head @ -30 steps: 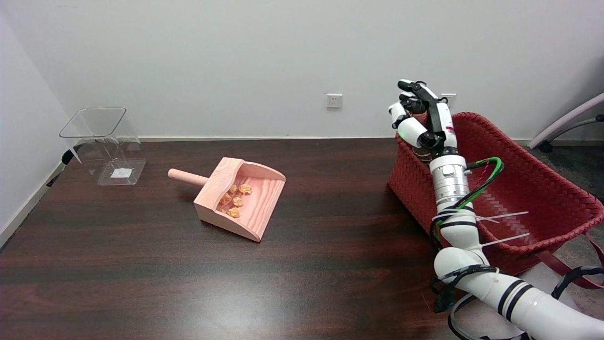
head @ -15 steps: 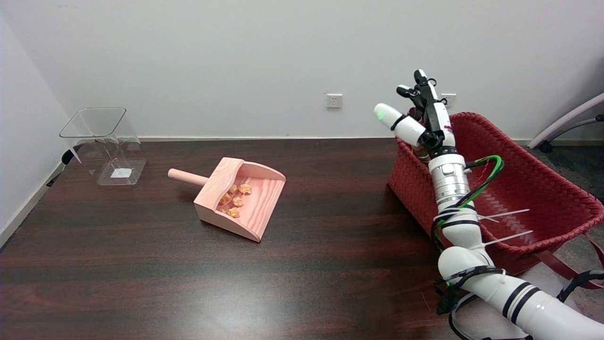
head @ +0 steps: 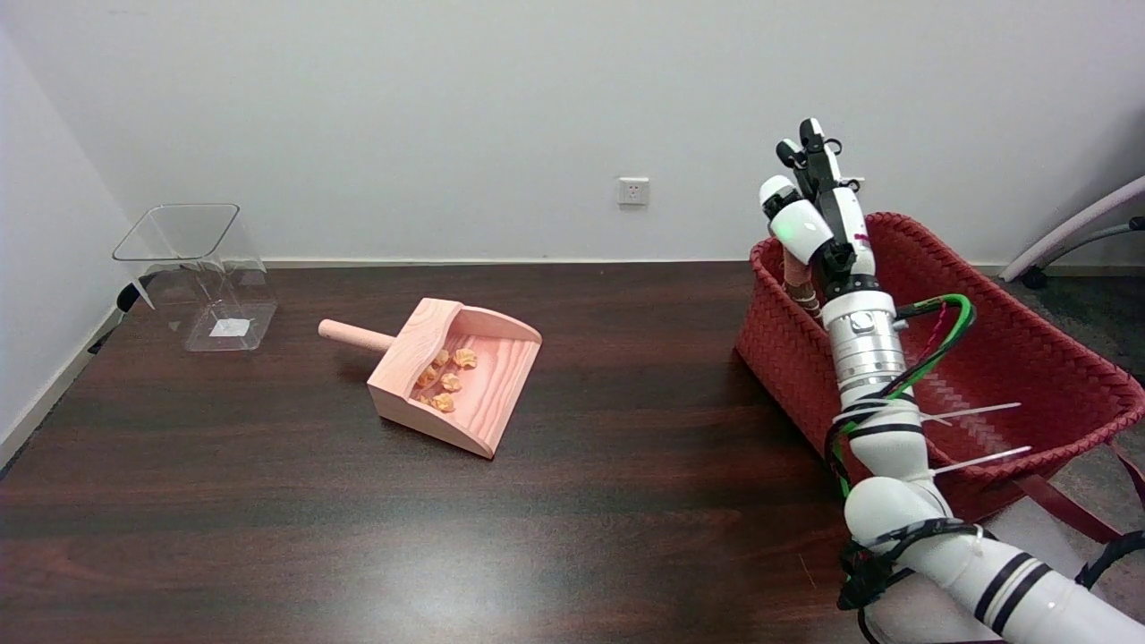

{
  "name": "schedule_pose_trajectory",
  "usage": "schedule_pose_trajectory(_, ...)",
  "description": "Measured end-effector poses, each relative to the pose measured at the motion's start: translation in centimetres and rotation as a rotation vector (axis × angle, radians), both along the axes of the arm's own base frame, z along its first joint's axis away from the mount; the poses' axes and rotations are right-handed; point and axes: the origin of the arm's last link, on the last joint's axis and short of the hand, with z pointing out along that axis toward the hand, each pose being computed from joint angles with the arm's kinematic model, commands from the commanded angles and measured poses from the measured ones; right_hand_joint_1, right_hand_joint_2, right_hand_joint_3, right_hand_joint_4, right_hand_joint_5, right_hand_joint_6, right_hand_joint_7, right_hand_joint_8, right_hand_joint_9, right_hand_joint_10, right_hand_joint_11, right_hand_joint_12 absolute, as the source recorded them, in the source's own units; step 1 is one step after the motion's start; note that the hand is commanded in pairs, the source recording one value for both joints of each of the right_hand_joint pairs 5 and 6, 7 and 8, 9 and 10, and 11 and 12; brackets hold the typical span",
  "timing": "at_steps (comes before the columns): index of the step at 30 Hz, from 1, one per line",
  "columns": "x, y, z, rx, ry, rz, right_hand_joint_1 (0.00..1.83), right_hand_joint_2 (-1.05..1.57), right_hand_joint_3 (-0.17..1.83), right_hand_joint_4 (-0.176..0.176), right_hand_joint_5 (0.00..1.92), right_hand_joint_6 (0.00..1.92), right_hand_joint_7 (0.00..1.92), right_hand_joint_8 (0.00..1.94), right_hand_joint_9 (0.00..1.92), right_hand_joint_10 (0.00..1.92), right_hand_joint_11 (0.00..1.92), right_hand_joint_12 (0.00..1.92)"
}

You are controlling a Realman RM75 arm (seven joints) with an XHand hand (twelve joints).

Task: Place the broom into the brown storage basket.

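A: Rt hand — status?

B: Up above the far-left corner of the basket. Fingers straight, pointing up, spread apart. Nothing held. Glossy white shells, black links.

A: Broom?

B: Inside the basket at that same corner. Only a short bit of the broom shows past the wrist: pinkish-tan rod w/ pale bands, leaning on the inner wall just under the rim. Rest hidden by the arm. Hand is above it, not touching as far as I can tell.

A: Basket material?

B: Woven, reddish-brown strips, herringbone-ish texture, rolled rim. Rectangular, walls flare out. Sits at the table's rt end, tilted w/ its mouth toward the cam.

A: Table?

B: Dark wood grain, polished, glare patch near the front.

A: Other items?

B: Dustpan, pale pink wood, visible grain, wedge shape w/ round peg handle pointing left. Small orange crumpled scraps lie inside, toward the back wall. Clear plastic bin, square-mouthed, tapering, far left by the wall. Well apart from the basket, both.
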Motion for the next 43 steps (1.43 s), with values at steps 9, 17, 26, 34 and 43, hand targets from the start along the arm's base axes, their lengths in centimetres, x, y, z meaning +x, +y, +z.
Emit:
schedule_pose_trajectory(9,0.9,1.7,-0.3,-0.016,-0.012,0.05,0.25,1.25,1.14,0.0,0.0,0.0,0.12,0.12,0.0,0.0,0.0,0.0)
schedule_pose_trajectory(17,1.5,3.5,-0.4,-0.049,-0.022,0.099,0.14,1.36,1.16,0.0,0.0,0.0,0.09,0.09,0.0,0.0,0.0,0.0)
schedule_pose_trajectory(26,1.7,5.6,0.1,-0.111,-0.027,0.154,0.0,1.51,1.15,0.0,0.0,0.0,0.04,0.04,0.0,0.0,0.0,0.0)
schedule_pose_trajectory(34,1.6,7.7,0.9,-0.186,-0.025,0.199,0.0,1.53,1.15,0.0,0.0,0.0,0.05,0.05,0.0,0.0,0.0,0.0)
schedule_pose_trajectory(43,1.4,10.2,1.6,-0.266,-0.015,0.246,0.0,1.54,1.15,0.0,0.0,0.0,0.05,0.05,0.0,0.0,0.0,0.0)
